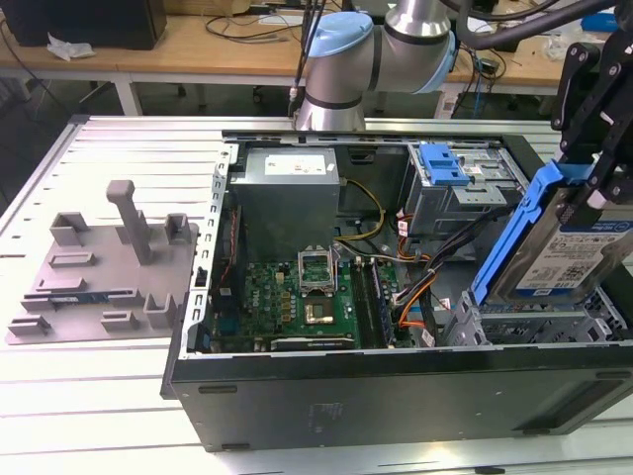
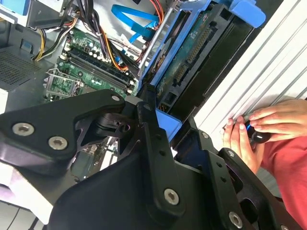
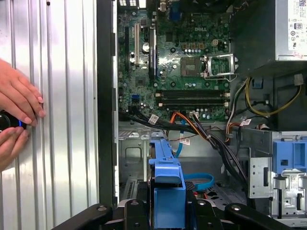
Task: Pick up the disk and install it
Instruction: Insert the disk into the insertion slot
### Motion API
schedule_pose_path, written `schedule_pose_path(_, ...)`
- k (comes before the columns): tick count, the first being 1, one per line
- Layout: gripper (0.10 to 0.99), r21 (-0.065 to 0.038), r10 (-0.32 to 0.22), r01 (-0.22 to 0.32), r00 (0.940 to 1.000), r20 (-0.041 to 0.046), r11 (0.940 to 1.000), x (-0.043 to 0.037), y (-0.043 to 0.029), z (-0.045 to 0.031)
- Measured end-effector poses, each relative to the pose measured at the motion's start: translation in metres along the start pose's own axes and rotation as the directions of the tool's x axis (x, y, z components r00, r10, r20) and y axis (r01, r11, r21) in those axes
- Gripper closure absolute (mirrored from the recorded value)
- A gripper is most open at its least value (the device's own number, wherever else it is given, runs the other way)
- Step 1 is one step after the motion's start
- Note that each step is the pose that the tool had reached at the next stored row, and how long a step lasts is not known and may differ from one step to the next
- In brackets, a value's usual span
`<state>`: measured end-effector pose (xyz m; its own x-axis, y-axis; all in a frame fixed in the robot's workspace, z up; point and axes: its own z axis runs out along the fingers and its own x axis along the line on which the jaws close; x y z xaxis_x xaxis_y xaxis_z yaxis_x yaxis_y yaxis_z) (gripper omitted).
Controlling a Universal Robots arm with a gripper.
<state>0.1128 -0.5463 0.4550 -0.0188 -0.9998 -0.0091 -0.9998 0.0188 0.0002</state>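
The disk [image 1: 554,242], silver with a white-and-blue label and a bright blue carrier frame, hangs tilted over the drive cage [image 1: 529,325] at the front corner of the open computer case, on the exterior view's right. My gripper [image 1: 596,183] is opening around its upper end. In the first wrist view the blue carrier edge [image 3: 167,175] stands between the black fingers [image 3: 136,213], pointing into the case. The second wrist view shows the disk's underside [image 2: 192,52] with its circuit board, between my gripper's fingers.
The case [image 1: 396,396] holds a motherboard [image 1: 297,297], a power supply [image 1: 287,183], cables and a second bay with a blue latch [image 1: 442,163]. A grey fixture plate [image 1: 99,267] lies on the exterior view's left. A person's hands [image 3: 14,120] hold a small black device beside the case.
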Motion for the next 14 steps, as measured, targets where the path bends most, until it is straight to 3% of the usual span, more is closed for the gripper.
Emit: schedule_pose_path(14,0.718,0.000,0.005,-0.005,1.0000,0.0010,1.0000,0.0010,-0.0008,0.0111)
